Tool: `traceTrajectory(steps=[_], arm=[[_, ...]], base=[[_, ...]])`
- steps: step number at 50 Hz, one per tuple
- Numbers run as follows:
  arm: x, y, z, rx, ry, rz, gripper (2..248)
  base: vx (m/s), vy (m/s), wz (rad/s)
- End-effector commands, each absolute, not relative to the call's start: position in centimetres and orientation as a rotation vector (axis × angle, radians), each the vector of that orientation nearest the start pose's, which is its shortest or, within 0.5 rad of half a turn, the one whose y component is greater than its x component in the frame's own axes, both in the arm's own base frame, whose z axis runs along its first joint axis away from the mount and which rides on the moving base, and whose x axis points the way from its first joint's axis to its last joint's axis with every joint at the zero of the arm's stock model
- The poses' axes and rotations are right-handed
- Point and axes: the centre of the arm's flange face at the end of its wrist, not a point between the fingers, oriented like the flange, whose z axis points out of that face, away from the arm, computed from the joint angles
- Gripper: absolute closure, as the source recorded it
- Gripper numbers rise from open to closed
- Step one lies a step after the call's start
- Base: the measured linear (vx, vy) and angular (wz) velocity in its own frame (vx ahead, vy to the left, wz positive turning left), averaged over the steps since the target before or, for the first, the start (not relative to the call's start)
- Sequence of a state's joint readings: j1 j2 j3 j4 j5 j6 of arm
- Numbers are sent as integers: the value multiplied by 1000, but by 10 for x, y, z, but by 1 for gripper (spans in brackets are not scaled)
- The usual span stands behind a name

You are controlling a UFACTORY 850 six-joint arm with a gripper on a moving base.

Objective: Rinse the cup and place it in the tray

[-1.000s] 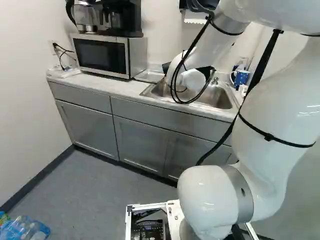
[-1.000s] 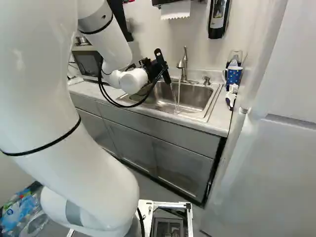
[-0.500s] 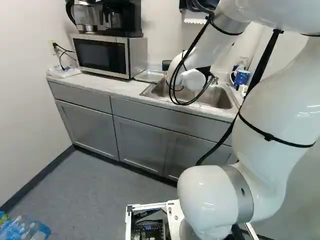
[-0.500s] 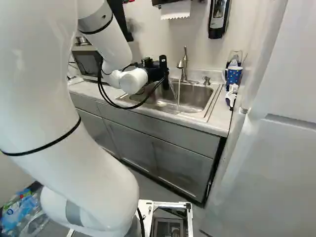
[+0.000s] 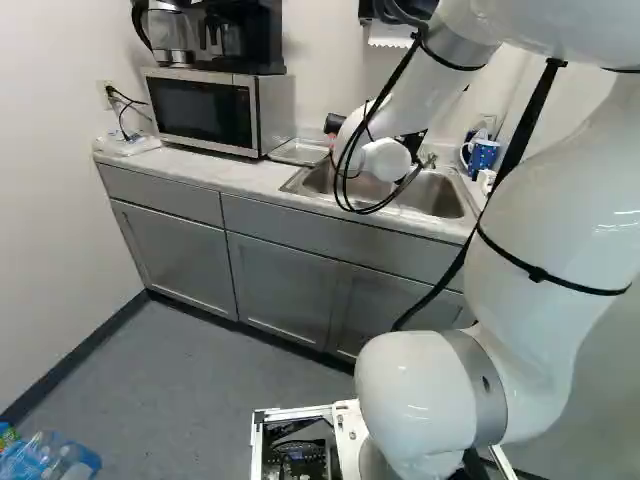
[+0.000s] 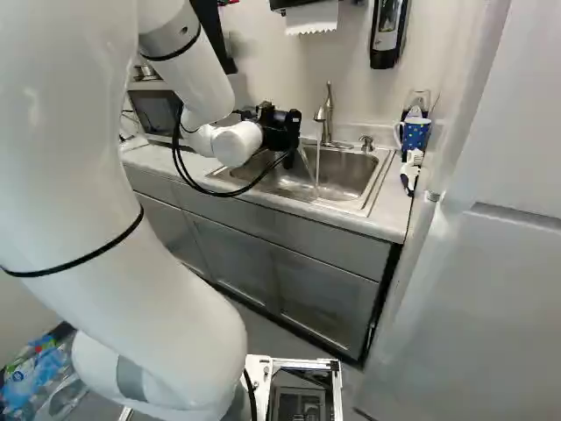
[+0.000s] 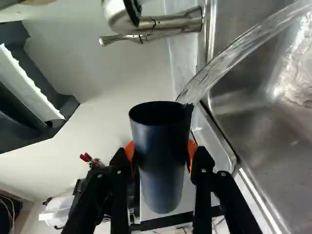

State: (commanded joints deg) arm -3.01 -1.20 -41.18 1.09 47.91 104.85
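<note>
One dark cup [image 7: 161, 161], and your hand [image 6: 275, 130] has it: two fingers, two orange pads, one each side, clamped on the wall. Cup's at the sink [image 6: 355, 173], one basin, water leaving its rim in one slanted stream [image 7: 234, 54]. Second stream [image 6: 317, 165] drops straight from the one faucet [image 6: 328, 114], just beside the first in your right base view. So two streams, one sink. You've got one metal tray [image 5: 298, 152] on the counter [image 5: 225, 173], between the sink and one microwave [image 5: 267, 112]; cup is apart from it. One coffee maker [image 5: 262, 40] sits on the microwave. Other side of the sink, one blue dotted mug [image 6: 415, 134]. On the wall: one towel dispenser [image 6: 311, 16], one soap dispenser [image 6: 387, 39].
</note>
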Motion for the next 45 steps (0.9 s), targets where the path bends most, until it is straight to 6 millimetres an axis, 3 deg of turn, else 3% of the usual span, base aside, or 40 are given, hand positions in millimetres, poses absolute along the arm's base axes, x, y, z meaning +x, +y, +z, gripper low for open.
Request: traceTrajectory(steps=[29, 45], arm=[[486, -27, 521, -748, 1494, -815, 128], [486, -27, 521, -748, 1494, -815, 128]], base=[[0, 0, 0], [0, 0, 0]])
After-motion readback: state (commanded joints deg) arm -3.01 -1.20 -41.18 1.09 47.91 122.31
